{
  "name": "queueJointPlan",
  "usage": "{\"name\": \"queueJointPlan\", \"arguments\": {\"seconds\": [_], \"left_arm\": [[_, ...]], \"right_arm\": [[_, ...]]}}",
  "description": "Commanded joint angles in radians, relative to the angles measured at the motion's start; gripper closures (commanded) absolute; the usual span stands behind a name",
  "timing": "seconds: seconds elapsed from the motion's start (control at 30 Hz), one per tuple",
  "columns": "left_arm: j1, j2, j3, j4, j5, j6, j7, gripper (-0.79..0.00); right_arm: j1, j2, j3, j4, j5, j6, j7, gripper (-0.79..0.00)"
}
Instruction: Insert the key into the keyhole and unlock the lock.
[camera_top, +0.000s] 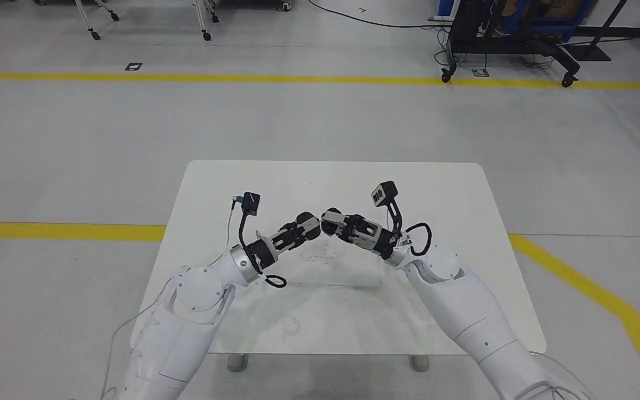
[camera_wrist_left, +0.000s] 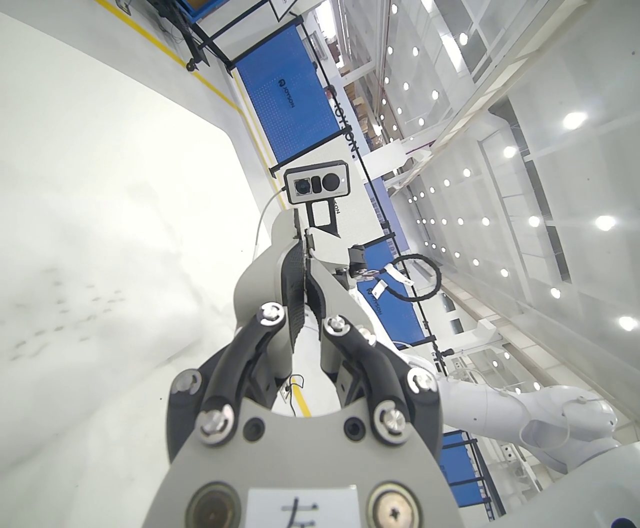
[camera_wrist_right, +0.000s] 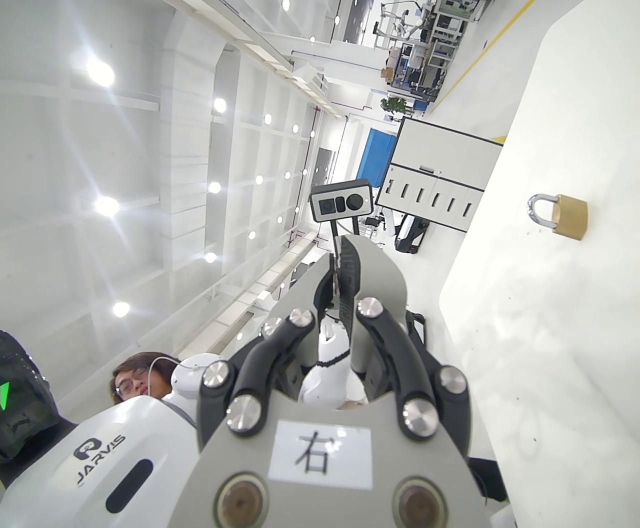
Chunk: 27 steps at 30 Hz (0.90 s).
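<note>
The right gripper (camera_wrist_right: 342, 250) has its two fingers brought together, the ribbed black pads (camera_wrist_right: 350, 280) meeting at the tip. Whether anything thin is pinched between them cannot be told. It is held above the table (camera_wrist_right: 550, 325) and turned on its side, so the tabletop runs along one flank of it.

Straight ahead of its tip, almost nose to nose, is the left gripper (camera_wrist_left: 301, 240). Its fingers are also closed, with the pads (camera_wrist_left: 292, 280) pressed flat against each other and nothing visible in them. In the top view the two grippers meet tip to tip over the middle of the table (camera_top: 440, 190), the left gripper (camera_top: 312, 222) coming from one side and the right gripper (camera_top: 330, 218) from the other. Both forearms slope down toward that meeting point.

Farther out, to the table side of the right gripper and well apart from its fingertips, the padlock (camera_wrist_right: 560, 216) lies flat on the white surface. It has a brass body and a silver shackle. The shackle looks seated in the body and points toward the nearby table edge. Neither gripper touches the padlock.
</note>
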<state>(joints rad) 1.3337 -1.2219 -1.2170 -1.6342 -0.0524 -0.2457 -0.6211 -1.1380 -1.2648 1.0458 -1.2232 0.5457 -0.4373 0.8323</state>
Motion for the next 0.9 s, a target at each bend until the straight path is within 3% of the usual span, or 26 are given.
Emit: {"name": "queueJointPlan", "arguments": {"seconds": [0.0, 0.3, 0.4, 0.57, 0.67, 0.7, 0.77, 0.8, 0.87], "left_arm": [[0.007, 0.001, -0.008, -0.015, -0.002, 0.003, 0.018, 0.0], [0.008, 0.001, -0.002, -0.02, 0.0, 0.0, 0.008, 0.0], [-0.001, 0.01, 0.0, -0.044, 0.065, -0.016, -0.079, 0.0], [0.021, 0.03, -0.056, -0.1, 0.076, -0.021, -0.204, 0.0], [0.034, 0.039, -0.082, -0.127, 0.06, -0.031, -0.247, 0.0], [0.036, 0.04, -0.084, -0.132, 0.056, -0.037, -0.26, 0.0], [0.035, 0.043, -0.076, -0.138, 0.062, -0.043, -0.281, 0.0], [0.032, 0.044, -0.068, -0.136, 0.076, -0.042, -0.292, 0.0], [0.024, 0.045, -0.058, -0.136, 0.106, -0.034, -0.282, 0.0]], "right_arm": [[0.0, 0.0, 0.0, 0.0, 0.0, 0.0, 0.0, -0.785], [0.0, 0.0, 0.0, 0.0, 0.0, 0.0, 0.0, -0.785], [0.01, 0.012, 0.024, -0.037, -0.138, -0.065, 0.007, -0.785], [0.023, 0.058, 0.127, -0.087, -0.319, -0.191, 0.217, -0.785], [0.037, 0.081, 0.161, -0.1, -0.339, -0.171, 0.373, -0.785], [0.038, 0.085, 0.165, -0.104, -0.334, -0.156, 0.394, -0.76], [0.036, 0.089, 0.167, -0.108, -0.307, -0.142, 0.409, -0.606], [0.033, 0.088, 0.161, -0.109, -0.269, -0.135, 0.416, -0.391], [0.037, 0.088, 0.149, -0.102, -0.219, -0.121, 0.43, -0.379]]}}
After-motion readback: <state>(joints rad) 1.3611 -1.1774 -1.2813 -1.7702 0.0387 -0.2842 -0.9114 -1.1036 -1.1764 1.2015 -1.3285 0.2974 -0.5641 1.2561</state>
